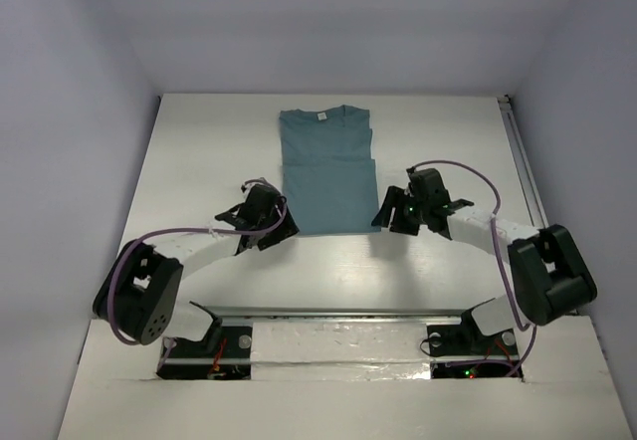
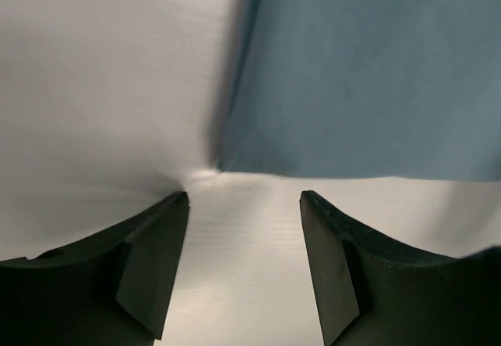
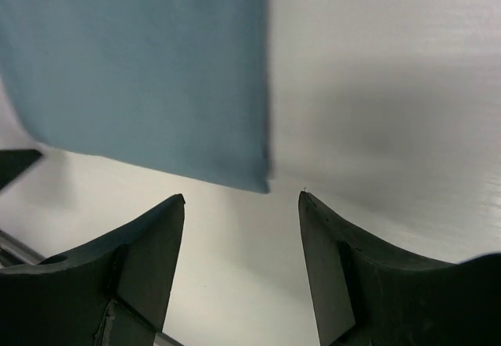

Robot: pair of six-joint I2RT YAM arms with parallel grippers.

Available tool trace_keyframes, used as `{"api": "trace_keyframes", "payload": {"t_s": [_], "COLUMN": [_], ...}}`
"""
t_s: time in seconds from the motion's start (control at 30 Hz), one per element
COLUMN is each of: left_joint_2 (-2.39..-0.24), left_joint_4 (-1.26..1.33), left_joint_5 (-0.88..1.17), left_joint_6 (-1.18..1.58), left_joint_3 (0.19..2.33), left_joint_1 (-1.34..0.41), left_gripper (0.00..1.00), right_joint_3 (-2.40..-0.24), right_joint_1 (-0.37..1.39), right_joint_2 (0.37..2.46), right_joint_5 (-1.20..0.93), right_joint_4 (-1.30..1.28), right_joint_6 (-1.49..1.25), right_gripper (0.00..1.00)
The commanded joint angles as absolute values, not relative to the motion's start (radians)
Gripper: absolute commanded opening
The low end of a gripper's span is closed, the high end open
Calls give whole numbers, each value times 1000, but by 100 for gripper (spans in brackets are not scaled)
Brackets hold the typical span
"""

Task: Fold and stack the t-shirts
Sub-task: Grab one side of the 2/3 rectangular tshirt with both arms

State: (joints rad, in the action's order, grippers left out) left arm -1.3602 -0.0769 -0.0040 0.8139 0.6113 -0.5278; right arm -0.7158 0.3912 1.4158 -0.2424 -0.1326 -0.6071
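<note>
Cross-fold step: left gripper (image 2: 244,201) and right gripper (image 3: 241,201) part-open, empty, each just short of a near corner of the narrow-folded plain teal-blue cotton t-shirt (image 1: 326,176); next, likely pinch both corners and fold forward.

My wrist views crop the t-shirt (image 2: 368,72) at their edges; its neck label (image 1: 320,116) is too small to read.

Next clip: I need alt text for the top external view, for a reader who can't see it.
A teal t-shirt, folded into a narrow rectangle with its collar at the far end, lies flat on a white table. The left gripper and right gripper sit just off its two near corners, neither holding the cloth.
</note>
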Motion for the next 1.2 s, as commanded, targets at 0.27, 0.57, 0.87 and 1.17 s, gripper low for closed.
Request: {"api": "trace_keyframes", "payload": {"t_s": [0.27, 0.57, 0.87, 1.17], "left_joint_2": [-1483, -1447, -1463, -1415], "left_joint_4": [-72, -137, -121, -147], "left_joint_5": [-6, -103, -138, -106], "left_joint_6": [805, 793, 770, 752], "left_joint_3": [618, 626, 653, 632], "left_joint_1": [-523, -523, -523, -534], "left_gripper": [31, 35, 12, 0], "right_joint_3": [-693, -667, -687, -654], "right_joint_1": [390, 390, 390, 390], "right_joint_2": [1580, 1557, 1557, 1453], "right_joint_5": [-273, -244, -199, -212], "right_joint_4": [-87, -89, -74, -115], "right_joint_6": [-638, -649, -638, -630], "right_gripper": [53, 33, 7, 0]}}
